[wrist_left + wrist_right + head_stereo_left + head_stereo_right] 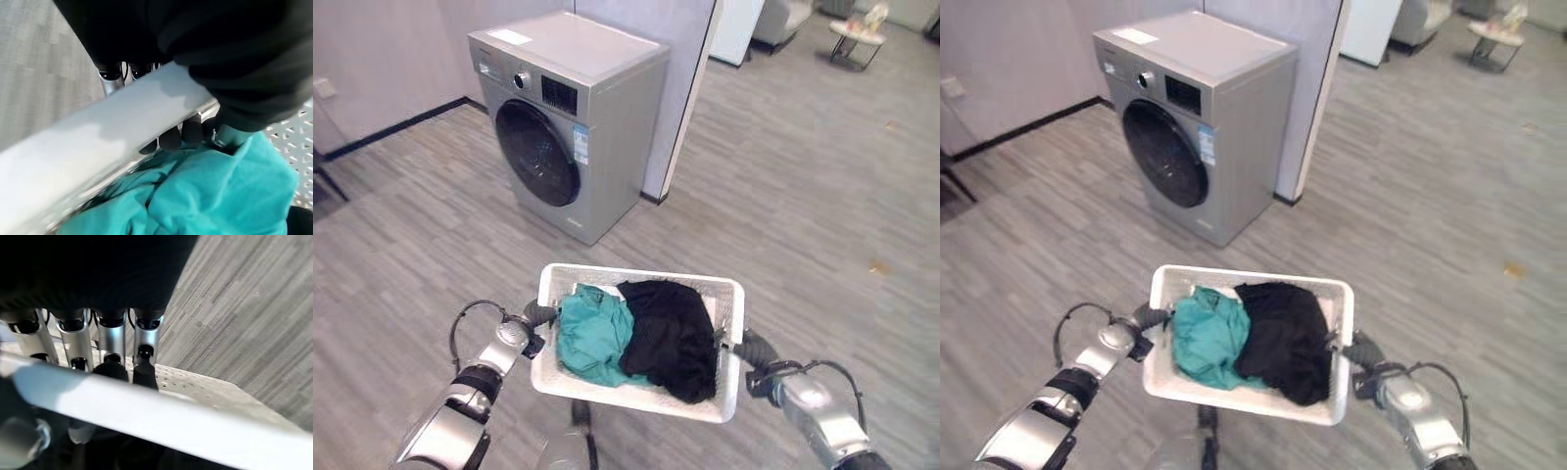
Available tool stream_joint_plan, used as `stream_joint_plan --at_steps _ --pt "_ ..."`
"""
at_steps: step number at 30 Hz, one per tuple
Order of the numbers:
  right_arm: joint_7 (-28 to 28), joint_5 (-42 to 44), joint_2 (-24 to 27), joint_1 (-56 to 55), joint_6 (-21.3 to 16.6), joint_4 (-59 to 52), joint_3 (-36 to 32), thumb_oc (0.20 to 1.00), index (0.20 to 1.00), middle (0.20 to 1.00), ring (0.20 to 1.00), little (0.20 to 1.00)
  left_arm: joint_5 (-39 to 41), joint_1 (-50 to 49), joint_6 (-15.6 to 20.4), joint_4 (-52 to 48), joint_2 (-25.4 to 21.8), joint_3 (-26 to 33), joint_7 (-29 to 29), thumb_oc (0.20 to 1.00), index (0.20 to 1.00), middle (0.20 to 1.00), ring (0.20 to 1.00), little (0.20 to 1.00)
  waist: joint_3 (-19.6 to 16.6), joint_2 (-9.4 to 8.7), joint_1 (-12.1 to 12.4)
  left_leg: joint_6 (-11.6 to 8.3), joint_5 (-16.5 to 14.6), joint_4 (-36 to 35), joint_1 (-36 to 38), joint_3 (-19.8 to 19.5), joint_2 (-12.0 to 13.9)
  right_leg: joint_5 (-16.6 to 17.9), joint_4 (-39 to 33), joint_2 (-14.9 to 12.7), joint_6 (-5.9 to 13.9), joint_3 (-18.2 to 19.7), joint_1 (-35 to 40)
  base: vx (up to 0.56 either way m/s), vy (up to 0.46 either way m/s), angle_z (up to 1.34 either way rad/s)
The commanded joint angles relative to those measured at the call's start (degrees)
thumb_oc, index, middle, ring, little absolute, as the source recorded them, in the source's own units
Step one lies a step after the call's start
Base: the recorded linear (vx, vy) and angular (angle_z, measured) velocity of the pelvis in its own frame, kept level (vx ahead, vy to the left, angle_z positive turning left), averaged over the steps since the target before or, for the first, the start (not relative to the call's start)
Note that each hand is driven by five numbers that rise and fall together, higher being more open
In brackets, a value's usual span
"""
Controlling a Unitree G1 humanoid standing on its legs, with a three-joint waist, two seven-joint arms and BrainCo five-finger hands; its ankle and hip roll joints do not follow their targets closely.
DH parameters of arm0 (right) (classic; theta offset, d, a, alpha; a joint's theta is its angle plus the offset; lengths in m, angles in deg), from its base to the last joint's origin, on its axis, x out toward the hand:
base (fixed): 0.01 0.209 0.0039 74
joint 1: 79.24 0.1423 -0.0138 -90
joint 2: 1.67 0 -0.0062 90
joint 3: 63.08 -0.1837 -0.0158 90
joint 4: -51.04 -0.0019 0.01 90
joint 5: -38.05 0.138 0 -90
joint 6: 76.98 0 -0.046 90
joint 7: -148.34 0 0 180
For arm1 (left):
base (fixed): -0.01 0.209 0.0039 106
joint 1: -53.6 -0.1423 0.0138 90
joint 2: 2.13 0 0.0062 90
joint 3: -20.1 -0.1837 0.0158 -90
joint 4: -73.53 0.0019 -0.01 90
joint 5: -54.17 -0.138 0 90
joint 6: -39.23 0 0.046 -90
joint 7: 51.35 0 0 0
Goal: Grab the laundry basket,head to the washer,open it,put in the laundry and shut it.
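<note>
Presently the basket (636, 338) is carried level, short of the washer (563, 122); its opposite rims are clasped by curled left hand (534, 315) and right hand (751, 347), keeping the laundry (641, 333) inside.

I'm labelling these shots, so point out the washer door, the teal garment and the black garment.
washer door (537, 153): left eye view, middle of the dark glass.
teal garment (590, 335): left eye view, centre folds.
black garment (671, 338): left eye view, middle of heap.

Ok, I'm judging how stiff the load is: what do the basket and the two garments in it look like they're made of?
The laundry basket looks like white moulded plastic: smooth rim, walls perforated with small holes. The teal garment seems a thin woven cloth, with sharp crumpled folds and a slight sheen. The black garment looks softer and matte, perhaps knit, though its dark surface hides detail.
</note>
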Motion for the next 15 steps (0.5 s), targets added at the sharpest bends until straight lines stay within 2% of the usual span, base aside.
stream_joint_plan --at_steps 1,3,4,5,6,7,8,10,11,13,14,15 --pt "-0.4 0.2 2.5 6.8 -6.2 -4.6 -7.7 0.200 0.200 0.200 0.200 0.200 -1.8 4.1 0.6 -2.6 -6.4 1.5 1.9 0.200 0.200 0.200 0.200 0.200 -0.9 1.44 2.8 -6.07 -2.6 6.0 -5.1 1.8 2.8 20.7 -7.0 -6.8 4.58 1.0 -0.5 0.30 0.256 -0.02" --pt "-0.1 0.3 1.3 6.9 -6.0 -5.2 -7.5 0.200 0.200 0.200 0.200 0.200 -1.2 4.2 0.3 -4.5 -6.9 2.3 2.2 0.200 0.200 0.200 0.200 0.200 -0.1 2.42 2.9 -4.66 -4.4 5.1 -2.4 2.2 2.3 25.6 2.9 -6.9 5.60 -0.8 -4.9 0.20 0.236 0.02" --pt "0.0 -0.6 1.0 7.4 -5.8 -5.1 -6.9 0.200 0.200 0.200 0.200 0.200 -1.2 4.6 0.1 -4.5 -6.9 2.3 2.4 0.200 0.200 0.200 0.200 0.200 1.0 3.03 2.2 -4.12 -4.7 3.8 0.2 2.2 2.3 27.2 8.3 -7.6 5.72 -3.2 -8.0 0.26 0.353 0.05" --pt "0.4 -1.3 0.6 8.2 -5.7 -4.5 -6.6 0.200 0.200 0.200 0.200 0.200 -1.5 4.8 -0.1 -5.9 -7.0 2.5 3.1 0.200 0.200 0.200 0.200 0.200 2.6 4.66 0.8 -3.13 -5.7 1.6 4.3 1.5 2.7 26.3 15.2 -8.1 4.88 -6.4 -13.3 0.32 0.310 0.01" --pt "0.2 -1.4 0.8 8.2 -5.2 -4.4 -7.1 0.200 0.200 0.200 0.200 0.200 -2.0 5.4 -0.6 -5.7 -6.7 2.2 2.9 0.200 0.200 0.200 0.200 0.200 3.3 4.89 -0.9 -3.04 -6.6 1.0 6.3 0.0 2.4 23.1 14.1 -5.1 4.35 -5.2 -17.7 0.32 0.222 0.03" --pt "-0.1 -1.1 1.0 7.5 -5.0 -4.9 -7.6 0.200 0.200 0.200 0.200 0.200 -2.2 5.6 -0.8 -6.0 -6.6 2.1 2.8 0.200 0.200 0.200 0.200 0.200 3.8 4.99 -1.7 -2.92 -7.2 0.8 8.2 -0.8 1.9 21.2 13.6 -5.3 4.24 -6.7 -19.5 0.30 0.072 0.22" --pt "-0.1 -0.5 0.9 7.1 -4.9 -5.5 -8.0 0.200 0.200 0.200 0.200 0.200 -2.3 6.1 -1.1 -5.8 -6.2 2.0 2.8 0.200 0.200 0.200 0.200 0.200 4.2 5.16 -2.5 -3.45 -7.6 0.3 9.7 -0.8 2.0 18.9 9.0 -6.7 3.07 -9.7 -21.2 0.29 0.044 0.54" --pt "0.1 0.1 0.8 7.3 -5.1 -5.4 -8.3 0.200 0.200 0.200 0.200 0.200 -2.6 6.0 -1.0 -5.2 -5.6 1.9 2.9 0.200 0.200 0.200 0.200 0.200 4.2 4.93 -2.7 -4.54 -9.1 0.1 11.6 -1.3 1.7 16.9 -0.9 -9.7 2.38 -13.0 -21.9 0.32 -0.053 0.85" --pt "0.5 0.3 1.1 7.6 -5.3 -4.8 -8.4 0.200 0.200 0.200 0.200 0.200 -2.9 6.0 -0.8 -5.1 -5.3 1.8 2.9 0.200 0.200 0.200 0.200 0.200 4.6 4.75 -3.1 -5.21 -10.2 0.3 12.9 -2.7 1.5 16.6 -7.6 -9.7 2.46 -12.2 -21.9 0.37 -0.130 0.52" --pt "1.2 1.2 1.6 7.1 -5.4 -4.8 -9.0 0.200 0.200 0.200 0.200 0.200 -3.7 6.2 -0.5 -4.5 -4.8 1.6 2.9 0.200 0.200 0.200 0.200 0.200 4.7 4.35 -4.3 -5.99 -11.4 -0.1 14.6 -4.9 1.0 19.2 -17.2 -9.6 3.23 -7.2 -23.4 0.31 -0.111 0.25" --pt "1.2 1.3 1.6 7.0 -5.4 -4.9 -9.0 0.200 0.200 0.200 0.200 0.200 -3.7 6.2 -0.5 -4.4 -4.8 1.6 2.9 0.200 0.200 0.200 0.200 0.200 4.6 4.54 -4.2 -6.01 -11.5 -0.1 14.8 -4.9 1.2 19.5 -17.8 -9.4 3.28 -7.2 -23.0 0.35 -0.140 0.57" --pt "1.3 1.8 1.9 7.3 -5.6 -5.2 -9.2 0.200 0.200 0.200 0.200 0.200 -3.9 7.1 0.0 -3.4 -4.3 1.7 3.2 0.200 0.200 0.200 0.200 0.200 4.8 4.55 -4.6 -7.05 -12.7 -0.4 16.6 -5.9 2.0 23.2 -22.4 -12.1 5.00 -6.2 -26.2 0.37 -0.144 0.67"
